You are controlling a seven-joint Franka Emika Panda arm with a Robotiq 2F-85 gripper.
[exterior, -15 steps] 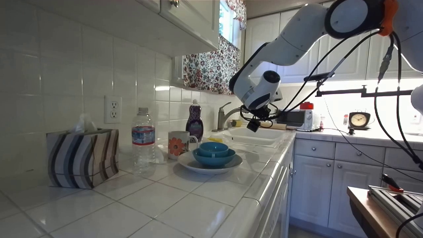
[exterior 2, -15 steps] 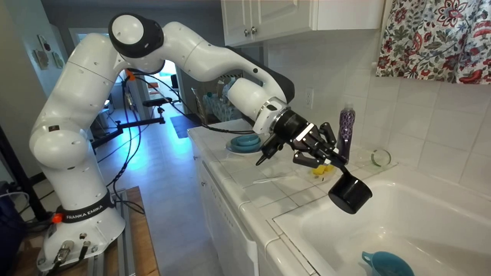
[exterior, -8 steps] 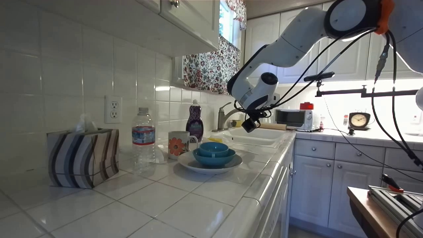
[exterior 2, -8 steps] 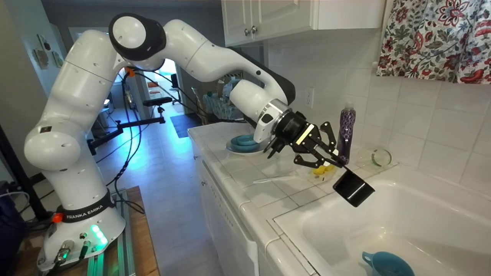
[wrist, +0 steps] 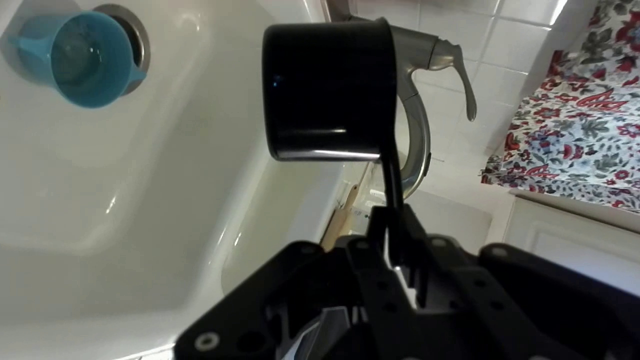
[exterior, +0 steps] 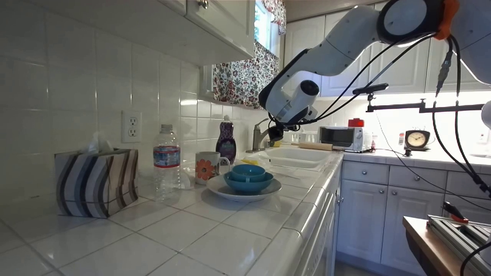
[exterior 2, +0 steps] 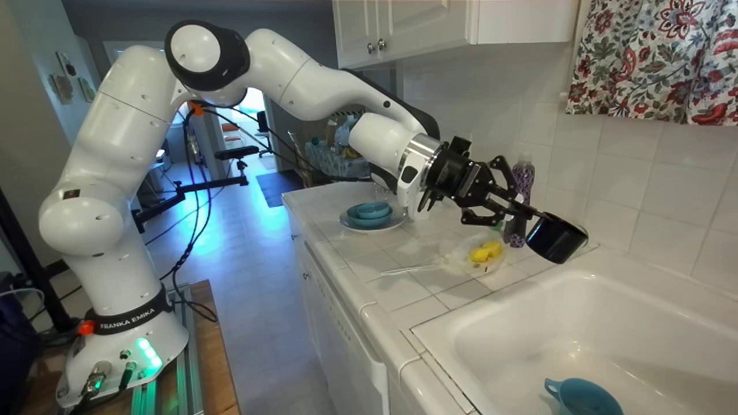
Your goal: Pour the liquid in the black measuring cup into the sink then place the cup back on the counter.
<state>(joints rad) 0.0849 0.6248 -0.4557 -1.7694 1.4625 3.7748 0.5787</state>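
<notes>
In an exterior view, your white tiled worktop (exterior: 222,237) carries a striped tissue box (exterior: 96,184), a clear bottle (exterior: 166,172) near it, a flowered mug (exterior: 206,168), a plate (exterior: 215,188) and a purple bottle (exterior: 226,143); farther along it, you see a toaster oven (exterior: 337,138) and a clock (exterior: 417,138).

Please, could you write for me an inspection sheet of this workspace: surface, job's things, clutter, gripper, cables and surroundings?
Surface: counter of glossy white tiles with grout lines.
Job's things: black measuring cup held up, contents not visible; sink with a blue cup inside.
Clutter: tissue box, water bottle, mug, soap bottle, blue bowls on a plate.
Gripper: shut on the black measuring cup's handle.
Cables: black, hanging from the arm.
Surroundings: floral curtain, white cabinets, toaster oven, clock.
</notes>
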